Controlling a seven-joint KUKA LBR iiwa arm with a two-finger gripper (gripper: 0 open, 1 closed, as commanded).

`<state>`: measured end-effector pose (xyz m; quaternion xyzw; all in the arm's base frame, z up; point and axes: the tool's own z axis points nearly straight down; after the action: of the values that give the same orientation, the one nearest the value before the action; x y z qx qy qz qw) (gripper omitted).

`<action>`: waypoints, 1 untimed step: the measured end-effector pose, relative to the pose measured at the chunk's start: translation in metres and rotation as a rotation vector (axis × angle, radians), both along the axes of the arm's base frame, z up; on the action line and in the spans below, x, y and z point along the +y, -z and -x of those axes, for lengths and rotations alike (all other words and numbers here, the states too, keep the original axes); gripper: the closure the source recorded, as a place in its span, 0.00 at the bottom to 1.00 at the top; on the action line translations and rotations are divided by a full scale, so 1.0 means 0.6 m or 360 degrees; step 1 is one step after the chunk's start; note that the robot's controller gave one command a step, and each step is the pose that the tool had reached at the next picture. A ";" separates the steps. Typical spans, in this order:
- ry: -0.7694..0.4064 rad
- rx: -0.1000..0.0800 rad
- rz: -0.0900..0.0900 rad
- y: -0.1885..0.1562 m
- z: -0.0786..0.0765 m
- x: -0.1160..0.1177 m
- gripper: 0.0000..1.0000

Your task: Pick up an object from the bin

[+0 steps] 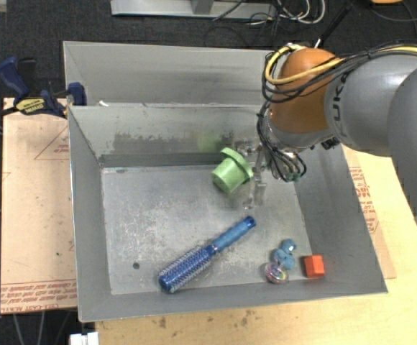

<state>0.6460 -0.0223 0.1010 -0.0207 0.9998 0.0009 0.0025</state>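
Blue hairbrush [207, 256] lies along the front of the bin [86, 192]; farther back and rightward, the gripper [252, 185] seems clamped on a green cup [230, 172], so the grasp looks made; next comes a steady lift clear of the walls

Blue hairbrush [205, 256], lying flat on a diagonal, bristle head toward the lower left, handle toward the upper right. Small orange block [313, 266], well to the brush's right. Just beside the block, a small light-blue piece [286, 254] and a pinkish ring-like piece [275, 272].
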 end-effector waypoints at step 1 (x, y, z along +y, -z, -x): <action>0.0040 0.0002 -0.0001 0.053 -0.016 0.051 0.00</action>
<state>0.6554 0.0085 0.0691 -0.0081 1.0000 0.0012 0.0020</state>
